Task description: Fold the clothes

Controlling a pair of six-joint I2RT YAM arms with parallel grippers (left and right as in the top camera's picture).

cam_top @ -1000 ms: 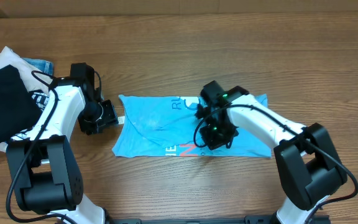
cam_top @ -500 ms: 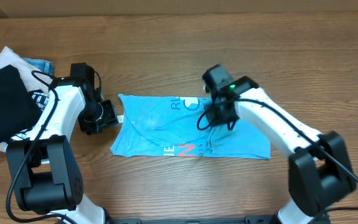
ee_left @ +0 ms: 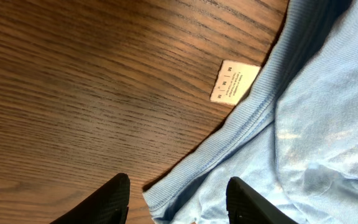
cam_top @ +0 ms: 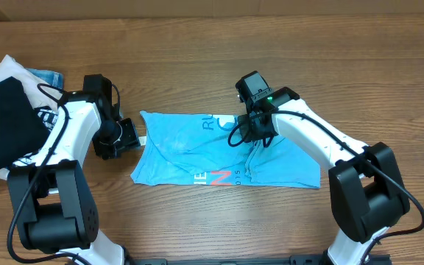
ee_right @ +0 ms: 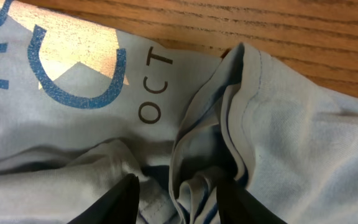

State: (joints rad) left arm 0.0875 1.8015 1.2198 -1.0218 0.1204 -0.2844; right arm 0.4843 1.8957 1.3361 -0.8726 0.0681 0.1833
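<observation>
T-shirt [cam_top: 190,151]: light sky-blue, white and red-pink lettering, white neck tag; lies flat mid-table, partly folded, rumpled, fabric bunched at centre-right.

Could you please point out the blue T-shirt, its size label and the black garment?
blue T-shirt [cam_top: 175,151]: overhead view, its flat left half.
size label [ee_left: 235,82]: left wrist view, middle of the tag.
black garment [cam_top: 2,125]: overhead view, its centre.

Brown wood-grain table [cam_top: 212,51]
</observation>
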